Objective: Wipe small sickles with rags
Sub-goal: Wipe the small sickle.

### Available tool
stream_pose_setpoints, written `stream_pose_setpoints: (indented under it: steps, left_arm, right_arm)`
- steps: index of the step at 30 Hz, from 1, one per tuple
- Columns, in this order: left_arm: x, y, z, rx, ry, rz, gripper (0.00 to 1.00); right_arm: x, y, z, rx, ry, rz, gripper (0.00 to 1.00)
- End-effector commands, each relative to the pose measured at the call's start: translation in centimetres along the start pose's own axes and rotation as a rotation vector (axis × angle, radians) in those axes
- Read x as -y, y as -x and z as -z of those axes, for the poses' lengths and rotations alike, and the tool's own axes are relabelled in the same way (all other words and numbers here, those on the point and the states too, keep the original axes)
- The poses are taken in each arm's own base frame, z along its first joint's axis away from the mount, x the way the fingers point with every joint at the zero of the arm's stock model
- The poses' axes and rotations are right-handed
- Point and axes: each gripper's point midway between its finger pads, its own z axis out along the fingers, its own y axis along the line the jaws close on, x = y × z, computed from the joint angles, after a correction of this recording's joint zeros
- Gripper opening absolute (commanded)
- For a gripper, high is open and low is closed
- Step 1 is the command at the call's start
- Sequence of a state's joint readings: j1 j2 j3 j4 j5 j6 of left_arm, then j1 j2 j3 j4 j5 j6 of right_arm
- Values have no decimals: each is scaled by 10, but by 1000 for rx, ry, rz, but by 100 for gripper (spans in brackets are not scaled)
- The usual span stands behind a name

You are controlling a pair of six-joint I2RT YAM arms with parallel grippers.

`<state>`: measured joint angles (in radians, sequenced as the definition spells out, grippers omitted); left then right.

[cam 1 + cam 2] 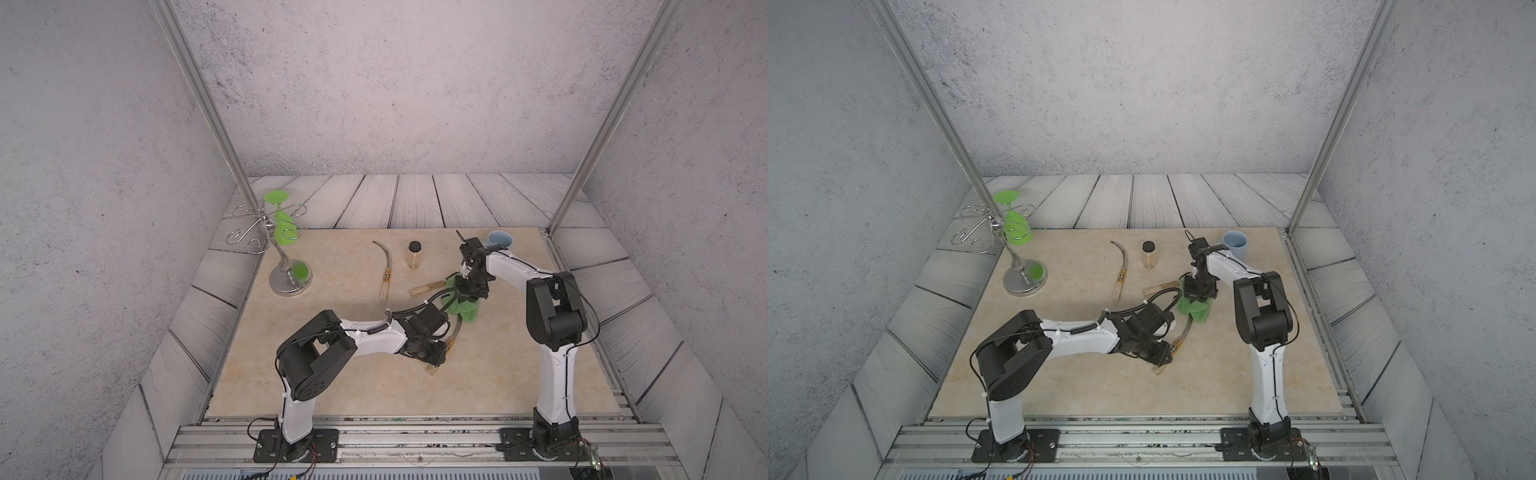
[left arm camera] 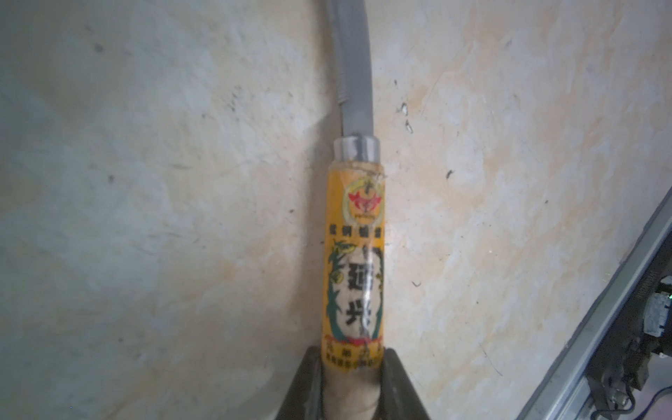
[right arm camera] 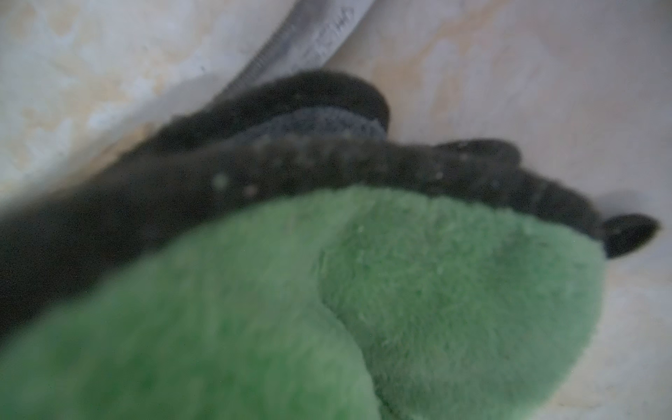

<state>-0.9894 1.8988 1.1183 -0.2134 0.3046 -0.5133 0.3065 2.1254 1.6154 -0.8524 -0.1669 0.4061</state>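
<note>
My left gripper [image 2: 352, 360] is shut on the pale wooden handle of a small sickle [image 2: 352, 254] with a yellow label, low over the table [image 1: 332, 386]. Its grey blade [image 1: 457, 330] runs up under the green rag [image 1: 465, 312]. The right gripper [image 1: 467, 300] points down, shut on the bunched rag [image 3: 400, 309], which presses on that blade [image 3: 309, 32]. The rag hides its fingertips. A second sickle [image 1: 384, 266] lies free at the back centre. Only part of a third shows, beside the right gripper. In both top views the held sickle [image 1: 1177, 345] lies between the arms.
A chrome glass rack [image 1: 291, 282] with a hanging green goblet [image 1: 284, 230] stands at the back left. A small jar with a black lid [image 1: 414, 255] and a blue cup [image 1: 500, 240] stand at the back. A metal rail [image 1: 415, 432] runs along the front edge.
</note>
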Motion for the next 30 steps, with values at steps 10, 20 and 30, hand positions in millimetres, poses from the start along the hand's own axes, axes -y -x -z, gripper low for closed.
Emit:
stream_pose_setpoints:
  steps: [10, 20, 30]
  left_arm:
    - [-20, -12, -6, -67, 72, 26, 0]
    - [-23, -6, 0, -41, 78, 27, 0]
    - [-29, -9, -1, -40, 86, 35, 0]
  right_arm:
    - [17, -100, -35, -228, -75, 17, 12]
    - [4, -172, -33, -258, -13, 27, 12]
    - [-14, -192, 9, -152, 123, 32, 12]
